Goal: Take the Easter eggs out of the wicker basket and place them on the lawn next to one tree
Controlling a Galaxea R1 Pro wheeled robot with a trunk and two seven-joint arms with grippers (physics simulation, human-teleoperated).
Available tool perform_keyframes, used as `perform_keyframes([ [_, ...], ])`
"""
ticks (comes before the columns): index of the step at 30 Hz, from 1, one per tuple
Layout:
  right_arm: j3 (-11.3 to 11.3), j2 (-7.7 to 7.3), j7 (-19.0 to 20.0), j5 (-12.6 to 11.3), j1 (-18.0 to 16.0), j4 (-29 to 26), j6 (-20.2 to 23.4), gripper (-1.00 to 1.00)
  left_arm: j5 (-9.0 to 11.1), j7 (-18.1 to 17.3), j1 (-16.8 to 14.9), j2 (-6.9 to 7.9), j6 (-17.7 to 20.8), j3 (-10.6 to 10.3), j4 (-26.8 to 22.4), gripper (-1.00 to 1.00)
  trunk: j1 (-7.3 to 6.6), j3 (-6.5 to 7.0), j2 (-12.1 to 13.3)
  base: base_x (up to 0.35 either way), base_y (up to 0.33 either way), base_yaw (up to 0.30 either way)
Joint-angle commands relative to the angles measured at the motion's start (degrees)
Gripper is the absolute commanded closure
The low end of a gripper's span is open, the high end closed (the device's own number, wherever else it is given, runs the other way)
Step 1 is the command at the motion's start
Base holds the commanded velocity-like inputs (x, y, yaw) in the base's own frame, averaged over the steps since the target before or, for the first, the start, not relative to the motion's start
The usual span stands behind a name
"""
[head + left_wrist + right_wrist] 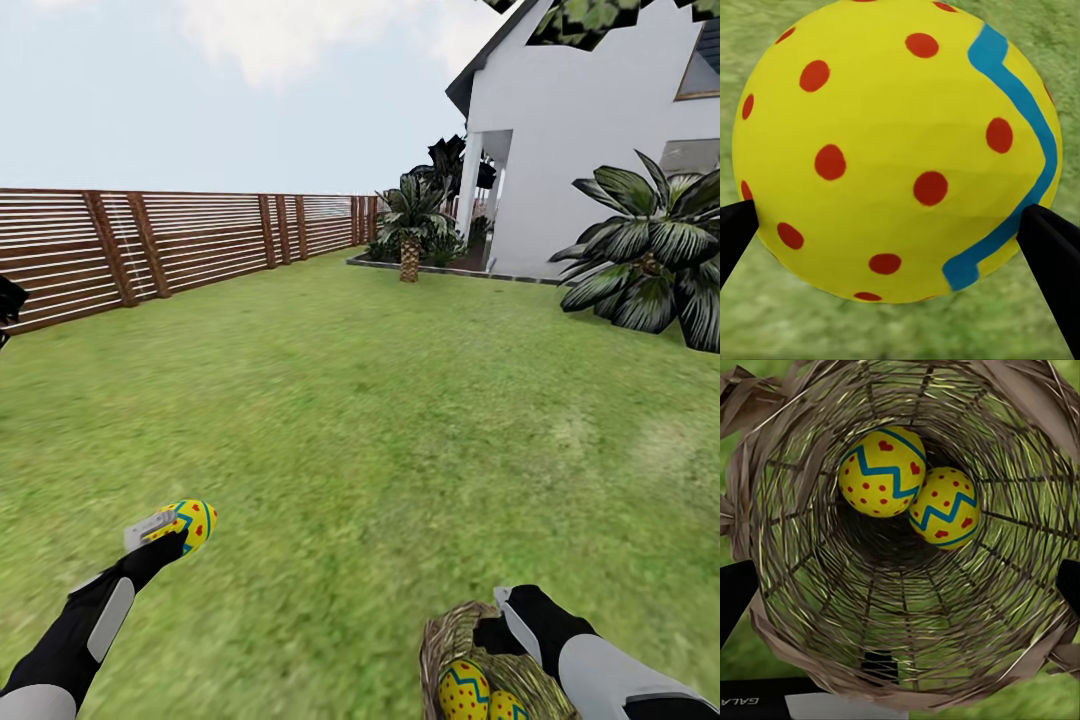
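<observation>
My left gripper (178,532) is shut on one yellow Easter egg (193,521) with red dots and a blue zigzag, held just above the lawn (360,420) at the lower left. In the left wrist view that egg (892,135) sits between the two black fingers (1054,255). The wicker basket (448,640) lies at the bottom right with two more eggs (463,690) (508,708) inside. My right gripper (500,622) hovers at the basket's far rim. In the right wrist view its fingers (735,600) stand wide apart over the basket's mouth (765,457), above both eggs (883,471) (943,508). A palm tree's trunk shows beside the house.
A brown slatted fence (180,240) runs along the left and back. A white house (590,140) stands at the back right, with palm-like plants (410,225) (655,250) beside it. Blocky green leaves (585,20) hang into the top edge. Open grass stretches ahead.
</observation>
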Motion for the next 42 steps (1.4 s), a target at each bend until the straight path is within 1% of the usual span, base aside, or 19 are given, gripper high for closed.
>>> perform_keyframes([
  [1, 0.5, -0.05, 0.0, -0.3, 0.0, -0.1, 0.3, -1.00, 0.4, -0.3, 0.0, -0.03, 0.4, 0.2, -0.1, 1.00, 0.22, -0.24, -0.4, 0.000, 0.000, 0.000],
  [11, 0.5, -0.03, 0.0, -0.3, 0.0, -0.1, 0.3, -1.00, 0.4, -0.3, 0.0, -0.08, 0.4, 0.1, -0.1, 1.00, 2.42, -2.04, -4.5, 0.000, 0.000, 0.000],
  [13, 0.5, -0.03, 0.0, -0.3, 0.0, -0.1, 0.3, -1.00, 0.3, -0.3, 0.0, -0.64, 0.4, 0.1, -0.1, 1.00, 2.86, -2.40, -5.3, 0.000, 0.000, 0.000],
  [17, 0.5, -0.04, 0.0, -0.3, 0.0, -0.1, 0.3, -1.00, 0.3, -0.3, 0.0, -0.96, 0.4, 0.1, -0.1, 1.00, 3.74, -3.11, -6.9, 0.000, 0.000, 0.000],
  [42, 0.5, -0.03, 0.0, -0.3, 0.0, -0.1, 0.3, -1.00, 0.2, -0.3, 0.0, -1.26, 0.4, 0.1, -0.1, 1.00, 9.23, -7.60, -16.9, 0.000, 0.000, 0.000],
])
